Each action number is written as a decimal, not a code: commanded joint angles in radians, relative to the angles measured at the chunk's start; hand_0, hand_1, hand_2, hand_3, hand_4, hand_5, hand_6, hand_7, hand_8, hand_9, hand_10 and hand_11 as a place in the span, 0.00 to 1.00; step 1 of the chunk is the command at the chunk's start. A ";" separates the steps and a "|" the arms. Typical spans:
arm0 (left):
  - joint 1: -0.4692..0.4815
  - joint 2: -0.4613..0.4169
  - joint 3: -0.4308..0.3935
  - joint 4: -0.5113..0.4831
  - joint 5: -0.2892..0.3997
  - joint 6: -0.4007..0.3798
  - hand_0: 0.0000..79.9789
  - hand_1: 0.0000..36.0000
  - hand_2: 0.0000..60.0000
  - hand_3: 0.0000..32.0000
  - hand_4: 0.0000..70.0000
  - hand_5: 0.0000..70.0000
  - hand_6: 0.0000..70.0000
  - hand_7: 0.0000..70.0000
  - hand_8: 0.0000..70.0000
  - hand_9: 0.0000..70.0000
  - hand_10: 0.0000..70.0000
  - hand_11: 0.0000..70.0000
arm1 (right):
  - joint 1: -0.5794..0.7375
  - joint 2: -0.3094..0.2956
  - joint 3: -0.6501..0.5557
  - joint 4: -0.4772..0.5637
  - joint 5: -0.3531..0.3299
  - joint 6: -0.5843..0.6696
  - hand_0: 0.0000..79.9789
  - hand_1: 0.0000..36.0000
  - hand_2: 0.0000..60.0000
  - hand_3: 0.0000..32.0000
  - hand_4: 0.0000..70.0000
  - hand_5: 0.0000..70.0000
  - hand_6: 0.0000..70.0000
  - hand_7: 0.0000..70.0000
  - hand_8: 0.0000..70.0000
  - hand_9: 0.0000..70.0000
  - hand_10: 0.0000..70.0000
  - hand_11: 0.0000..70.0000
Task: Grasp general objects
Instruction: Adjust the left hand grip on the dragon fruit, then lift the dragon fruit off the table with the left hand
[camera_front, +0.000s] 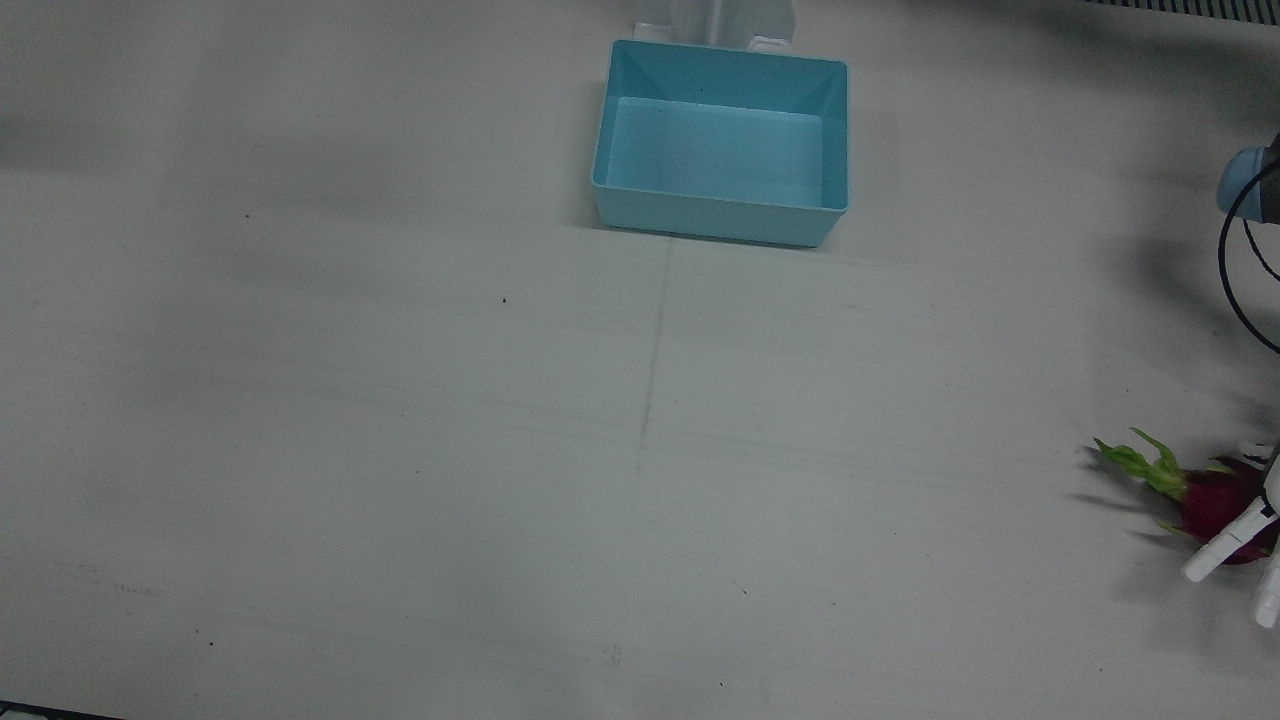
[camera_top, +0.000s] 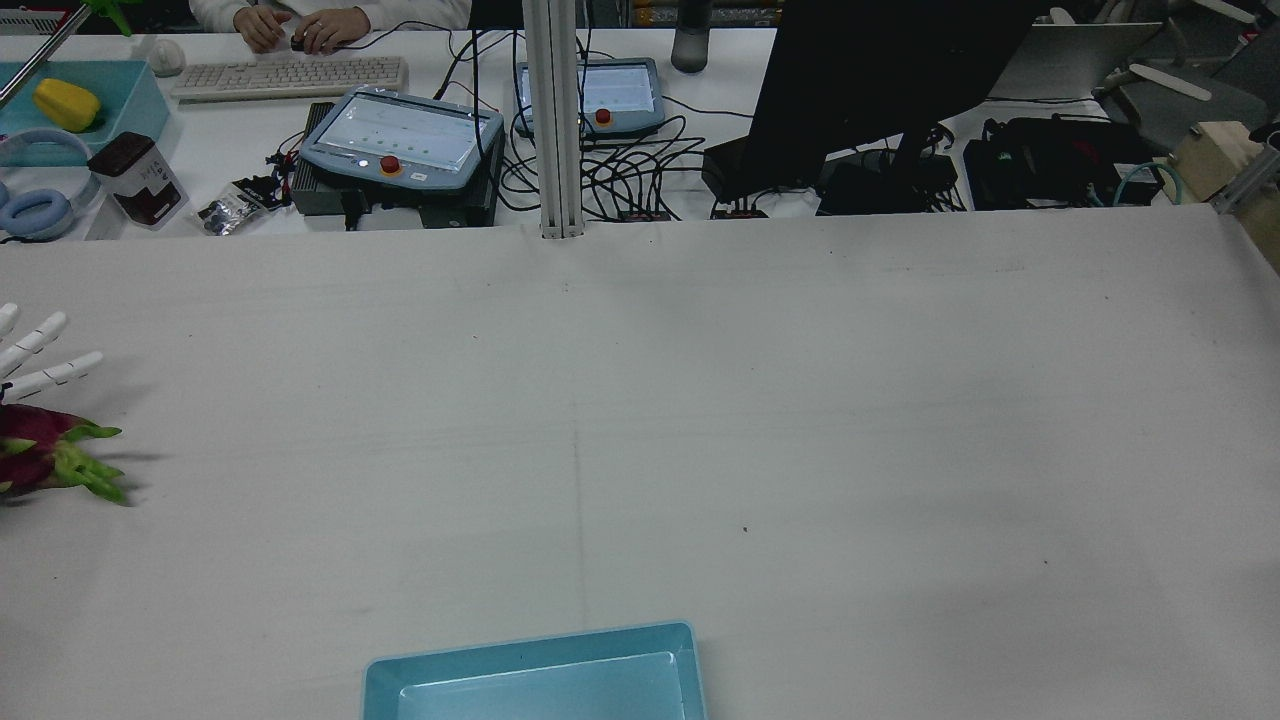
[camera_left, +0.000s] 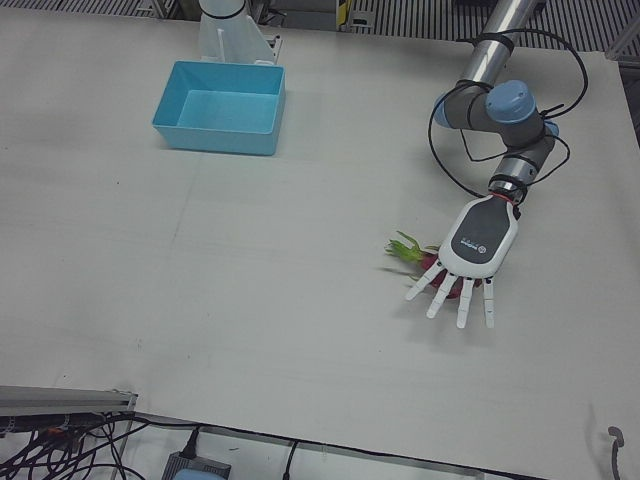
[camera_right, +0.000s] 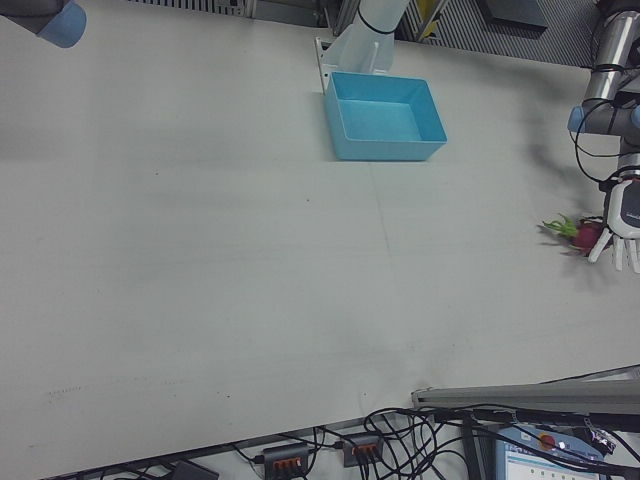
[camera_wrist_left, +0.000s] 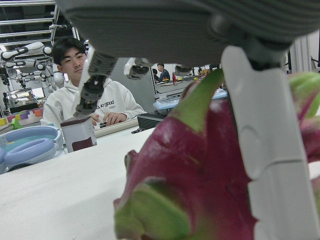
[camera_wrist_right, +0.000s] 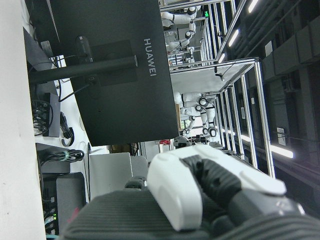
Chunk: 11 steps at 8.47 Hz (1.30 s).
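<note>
A red dragon fruit (camera_left: 404, 246) with green leaf tips lies on the white table near its left edge, also seen in the front view (camera_front: 1208, 497), the rear view (camera_top: 35, 455) and the right-front view (camera_right: 578, 231). My left hand (camera_left: 472, 250) is down at it, open, with its fingers (camera_front: 1222, 547) spread around the fruit. The left hand view shows the fruit (camera_wrist_left: 200, 170) close below the palm with one finger (camera_wrist_left: 270, 150) in front of it. My right hand (camera_wrist_right: 200, 190) shows only in its own view, off the table; its finger pose is unclear.
An empty light-blue bin (camera_front: 718, 216) stands at the table's robot-side edge, mid-width, also in the left-front view (camera_left: 214, 137). Beyond the far edge are a keyboard (camera_top: 288, 75), teach pendants (camera_top: 400, 140), a dark monitor (camera_top: 880, 70), a post (camera_top: 555, 120) and a seated person (camera_wrist_left: 85, 95).
</note>
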 joint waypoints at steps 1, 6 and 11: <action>0.002 -0.006 0.017 -0.011 0.001 0.002 0.67 0.59 0.16 0.84 0.00 0.00 0.00 0.00 0.08 0.00 0.00 0.00 | 0.000 0.000 0.000 0.000 0.000 0.000 0.00 0.00 0.00 0.00 0.00 0.00 0.00 0.00 0.00 0.00 0.00 0.00; 0.071 -0.017 0.034 0.003 0.001 0.002 0.64 0.51 0.14 0.54 0.03 0.00 0.00 0.00 0.06 0.00 0.00 0.00 | 0.000 0.000 0.000 0.002 0.000 0.000 0.00 0.00 0.00 0.00 0.00 0.00 0.00 0.00 0.00 0.00 0.00 0.00; 0.069 -0.046 0.074 -0.015 -0.005 0.002 0.64 0.56 0.30 0.00 0.19 0.00 0.03 0.05 0.04 0.00 0.05 0.10 | 0.000 0.000 0.000 0.000 0.000 0.000 0.00 0.00 0.00 0.00 0.00 0.00 0.00 0.00 0.00 0.00 0.00 0.00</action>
